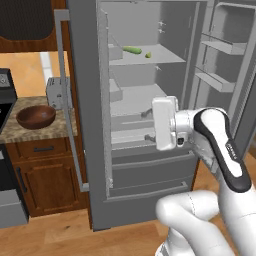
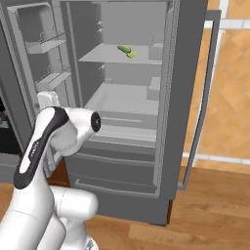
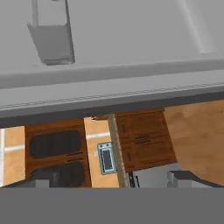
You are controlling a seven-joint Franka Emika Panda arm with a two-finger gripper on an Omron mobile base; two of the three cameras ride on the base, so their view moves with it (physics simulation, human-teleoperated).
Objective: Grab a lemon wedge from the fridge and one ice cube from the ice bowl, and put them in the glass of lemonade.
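Note:
The fridge (image 1: 150, 165) stands with both upper doors swung open. On its top shelf lies a small yellow-green lemon wedge (image 1: 148, 55) (image 2: 132, 55), beside a longer green vegetable (image 1: 131, 49). My gripper (image 3: 116, 179) is open, its two dark fingertips (image 3: 43, 178) wide apart with nothing between them. The white hand (image 1: 165, 122) hangs in front of the fridge's middle shelves, well below the wedge. The ice bowl (image 1: 36, 116), dark reddish-brown wood, sits on the counter left of the fridge. The glass of lemonade is out of view.
A silver toaster (image 1: 57, 92) stands behind the bowl. The left door's long handle (image 1: 70, 115) juts out between counter and fridge. The right door (image 1: 222, 60) carries bins. A stove edge (image 1: 4, 107) is at far left. Wood floor lies in front.

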